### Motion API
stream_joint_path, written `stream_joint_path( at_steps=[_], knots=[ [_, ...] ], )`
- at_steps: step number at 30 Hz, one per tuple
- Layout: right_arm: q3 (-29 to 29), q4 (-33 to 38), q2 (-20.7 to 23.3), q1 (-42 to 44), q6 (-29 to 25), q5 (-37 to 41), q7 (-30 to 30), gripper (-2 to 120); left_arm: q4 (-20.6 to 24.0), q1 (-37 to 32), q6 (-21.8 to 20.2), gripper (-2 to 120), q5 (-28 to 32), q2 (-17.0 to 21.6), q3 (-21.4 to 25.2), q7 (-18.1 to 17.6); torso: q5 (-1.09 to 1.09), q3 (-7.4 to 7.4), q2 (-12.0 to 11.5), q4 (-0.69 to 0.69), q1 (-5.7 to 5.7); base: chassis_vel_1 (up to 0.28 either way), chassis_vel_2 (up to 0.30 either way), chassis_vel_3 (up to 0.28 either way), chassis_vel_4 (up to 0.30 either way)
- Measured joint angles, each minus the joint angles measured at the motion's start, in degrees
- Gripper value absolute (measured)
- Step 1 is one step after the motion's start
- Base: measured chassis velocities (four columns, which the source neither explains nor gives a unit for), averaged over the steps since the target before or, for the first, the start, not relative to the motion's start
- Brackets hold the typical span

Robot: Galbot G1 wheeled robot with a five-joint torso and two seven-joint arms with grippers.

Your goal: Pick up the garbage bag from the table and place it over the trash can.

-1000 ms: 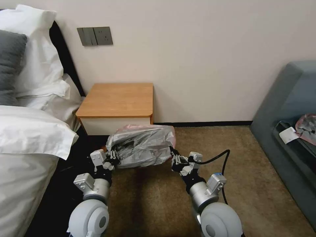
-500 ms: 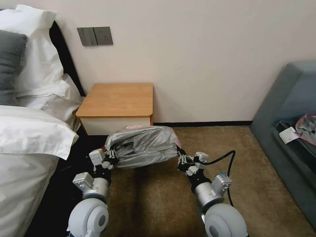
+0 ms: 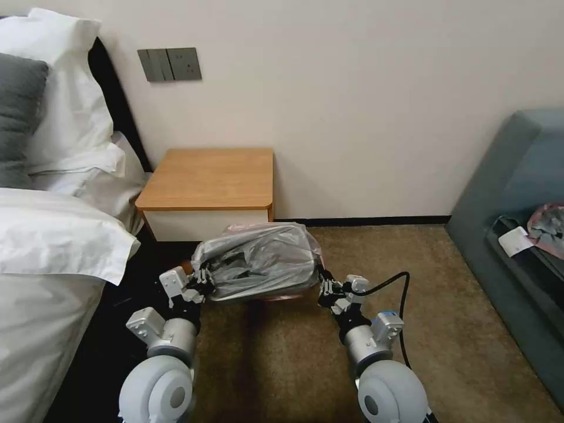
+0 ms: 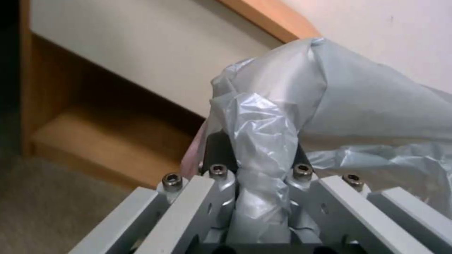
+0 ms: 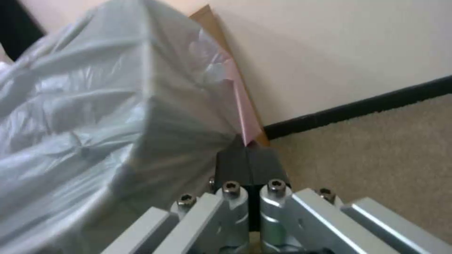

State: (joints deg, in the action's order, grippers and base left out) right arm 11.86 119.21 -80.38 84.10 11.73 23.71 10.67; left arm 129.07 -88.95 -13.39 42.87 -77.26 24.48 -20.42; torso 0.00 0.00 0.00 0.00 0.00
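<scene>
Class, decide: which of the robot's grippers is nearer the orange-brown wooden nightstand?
Left. The left gripper sits just before the orange-brown wooden nightstand; the right gripper is farther right, above carpet.

Open carpet [image 3: 364, 252] right; table [image 3: 208, 179] close behind garbage bag [image 3: 258, 258]

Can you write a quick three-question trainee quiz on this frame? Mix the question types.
1. True or false: the garbage bag lies flat on the table.
2. Which grippers are shut on the bag? A) left only B) right only C) both
3. Fill in: the white card on the sofa touches a smaller pink-and-grey ____.

Key
1. False. It is stretched between the left gripper and the right gripper, low in front of the table over the carpet.
2. C. Each grips one end.
3. Bundle, beside the card.
</scene>
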Motion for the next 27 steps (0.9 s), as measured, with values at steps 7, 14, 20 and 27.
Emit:
stream_joint_path(
  at_steps=[7,14,20,27],
  knots=[
    [0.4,-4.2,0.3,-1.7,-2.2,-7.1,-0.5,0,2.1,-1.6,-2.6,8,4.7,-0.4,-0.9,-0.4,0.00,0.00,0.0,0.00,0.00,0.000,0.000,0.000,0.000],
    [0.5,-6.7,0.7,-2.5,-2.5,-12.5,-0.5,0,2.8,-2.0,-3.0,8,5.3,-0.4,-1.0,-0.4,0.01,0.00,0.0,0.01,0.00,0.000,0.000,0.000,0.000],
    [1.2,-10.3,0.9,-3.3,-4.3,-21.4,0.2,0,3.2,-1.8,-3.2,8,5.8,-0.4,-1.0,-0.4,0.01,0.00,0.0,0.00,0.00,0.000,0.000,0.000,0.000],
    [1.7,-14.7,0.7,-4.5,-7.9,-29.5,1.2,0,3.3,-2.2,-3.4,8,6.0,-0.8,-1.3,-0.4,0.00,0.00,0.0,0.01,0.00,0.000,0.000,0.000,0.000]
  ],
)
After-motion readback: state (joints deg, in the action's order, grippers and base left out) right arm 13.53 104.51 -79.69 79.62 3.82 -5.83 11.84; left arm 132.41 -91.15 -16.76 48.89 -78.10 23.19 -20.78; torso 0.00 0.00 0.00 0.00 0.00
